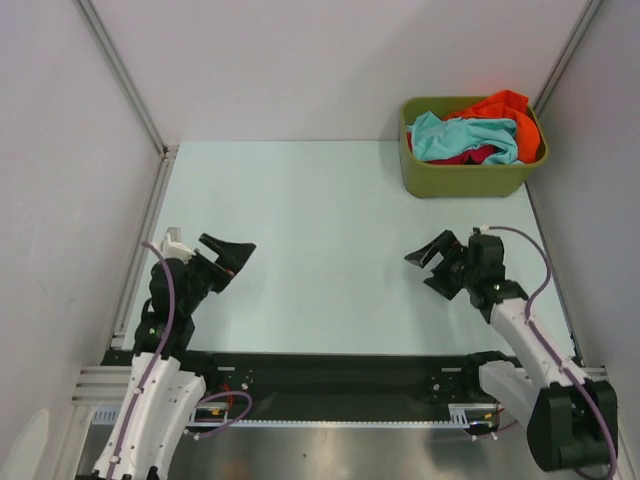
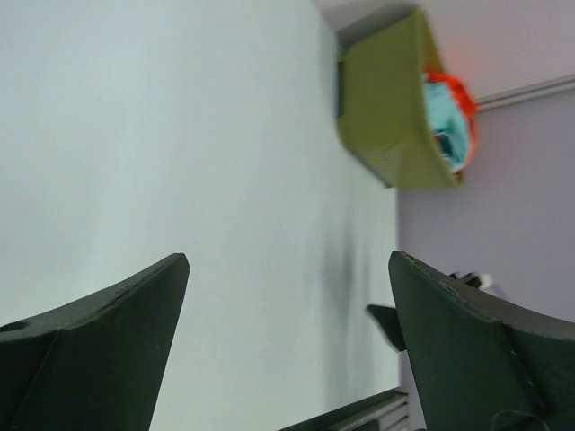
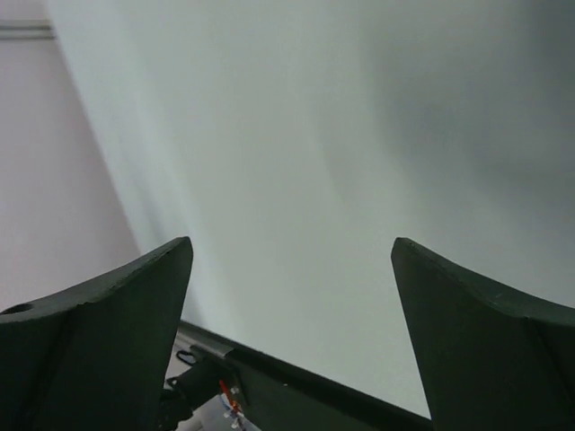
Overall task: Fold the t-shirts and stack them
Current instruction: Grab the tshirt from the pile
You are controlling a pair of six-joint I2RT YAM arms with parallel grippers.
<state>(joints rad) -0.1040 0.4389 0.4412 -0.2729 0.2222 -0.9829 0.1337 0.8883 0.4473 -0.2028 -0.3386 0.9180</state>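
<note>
Left gripper point(image 1: 238, 262) and right gripper point(image 1: 420, 270): jaws wide on both, nothing held. They sit over the near table point(image 1: 330, 210), well apart, tips pointing inward. All shirts are crumpled in the bin point(image 1: 462, 181) at the far-right corner: teal shirt point(image 1: 450, 138) on top, orange shirt point(image 1: 500, 106) behind it, red shirt point(image 1: 472, 157) peeking out underneath.

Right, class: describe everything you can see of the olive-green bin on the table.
The olive-green bin is a rectangular, open-topped tub, seemingly smooth plastic, with a thick rim. It stands upright at the far right corner of the table, near the side wall. A teal t-shirt, an orange t-shirt and a red t-shirt lie crumpled inside, heaped above the rim. Nothing else touches it.
</note>
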